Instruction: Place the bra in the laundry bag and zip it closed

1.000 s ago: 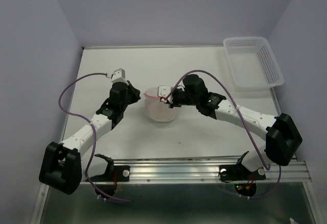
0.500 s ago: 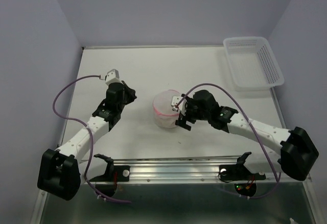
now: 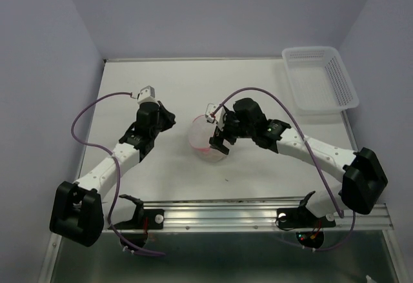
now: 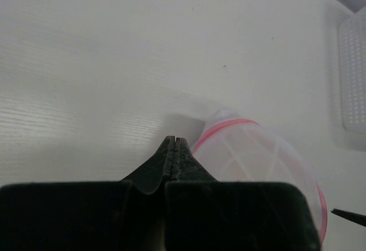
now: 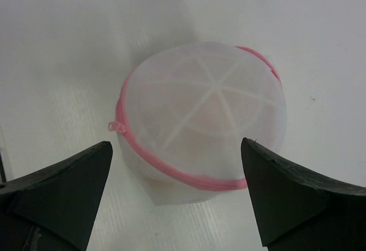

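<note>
The laundry bag (image 3: pixel 208 140) lies at the middle of the frame. The right gripper (image 5: pixel 176 143) stands wide apart over it. The left gripper (image 4: pixel 174 143), fingers pressed together, is near its left side.

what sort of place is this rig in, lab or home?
Likely a lab test cell, not a home: white table boxed in by plain lavender walls, left arm and right arm bolted to an aluminium rail, with a mesh laundry bag and a plastic lattice basket as props.
</note>
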Robot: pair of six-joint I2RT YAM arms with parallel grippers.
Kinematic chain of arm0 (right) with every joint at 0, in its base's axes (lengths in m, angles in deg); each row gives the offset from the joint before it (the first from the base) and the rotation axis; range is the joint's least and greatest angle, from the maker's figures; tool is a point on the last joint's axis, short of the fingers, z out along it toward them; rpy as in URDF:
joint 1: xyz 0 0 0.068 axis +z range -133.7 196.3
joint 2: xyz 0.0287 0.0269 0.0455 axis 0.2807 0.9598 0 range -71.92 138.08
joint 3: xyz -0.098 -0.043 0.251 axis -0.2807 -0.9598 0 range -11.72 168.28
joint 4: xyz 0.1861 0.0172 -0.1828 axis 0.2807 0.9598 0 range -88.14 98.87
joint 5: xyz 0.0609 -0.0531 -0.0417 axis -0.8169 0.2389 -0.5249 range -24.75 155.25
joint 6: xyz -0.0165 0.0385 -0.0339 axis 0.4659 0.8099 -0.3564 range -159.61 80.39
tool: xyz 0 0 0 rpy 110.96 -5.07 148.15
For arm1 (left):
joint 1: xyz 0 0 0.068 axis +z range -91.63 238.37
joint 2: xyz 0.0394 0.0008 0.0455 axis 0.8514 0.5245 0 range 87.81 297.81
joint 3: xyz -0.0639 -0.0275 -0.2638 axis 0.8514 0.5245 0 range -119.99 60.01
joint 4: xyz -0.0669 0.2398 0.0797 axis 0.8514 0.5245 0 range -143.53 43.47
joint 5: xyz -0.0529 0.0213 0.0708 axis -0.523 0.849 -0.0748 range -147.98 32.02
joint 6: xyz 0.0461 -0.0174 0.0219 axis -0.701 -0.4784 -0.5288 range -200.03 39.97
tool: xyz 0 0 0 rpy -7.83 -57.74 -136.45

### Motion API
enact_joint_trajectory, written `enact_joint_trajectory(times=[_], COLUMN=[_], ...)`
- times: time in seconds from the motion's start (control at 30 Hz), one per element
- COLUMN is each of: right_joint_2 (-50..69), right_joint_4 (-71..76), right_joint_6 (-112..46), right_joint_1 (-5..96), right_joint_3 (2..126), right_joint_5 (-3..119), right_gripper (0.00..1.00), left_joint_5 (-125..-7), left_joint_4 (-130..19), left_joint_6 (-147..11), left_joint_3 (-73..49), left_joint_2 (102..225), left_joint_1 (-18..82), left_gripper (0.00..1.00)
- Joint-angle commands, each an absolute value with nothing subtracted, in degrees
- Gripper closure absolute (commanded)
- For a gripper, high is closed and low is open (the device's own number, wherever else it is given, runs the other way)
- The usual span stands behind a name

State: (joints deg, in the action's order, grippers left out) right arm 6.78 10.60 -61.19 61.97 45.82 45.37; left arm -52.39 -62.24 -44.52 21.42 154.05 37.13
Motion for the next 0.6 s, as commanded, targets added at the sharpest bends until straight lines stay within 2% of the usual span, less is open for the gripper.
enact_joint_trajectory(times=[0.0, 0.23, 0.43, 0.57], right_joint_2=[11.3, 13.42, 14.3, 16.32], right_joint_4=[16.54, 30.59, 36.84, 40.09], right_joint_6=[-74.29, -87.4, -95.32, -99.28], right_joint_1=[61.66, 61.66, 61.66, 61.66], right_joint_3=[53.49, 57.9, 57.45, 60.7], right_joint_5=[47.06, 43.89, 50.57, 46.1], right_gripper=[0.01, 0.03, 0.02, 0.06], left_joint_5=[-54.1, -61.57, -63.33, -64.04], left_joint_4=[-62.49, -61.7, -61.44, -61.35], left_joint_6=[-45.92, -46.89, -46.19, -46.28], left_joint_3=[20.81, 25.11, 29.16, 29.6], left_joint_2=[150.92, 146.79, 142.92, 142.74], left_joint_1=[37.36, 37.36, 37.27, 37.01], left_gripper=[1.0, 1.0, 1.0, 1.0])
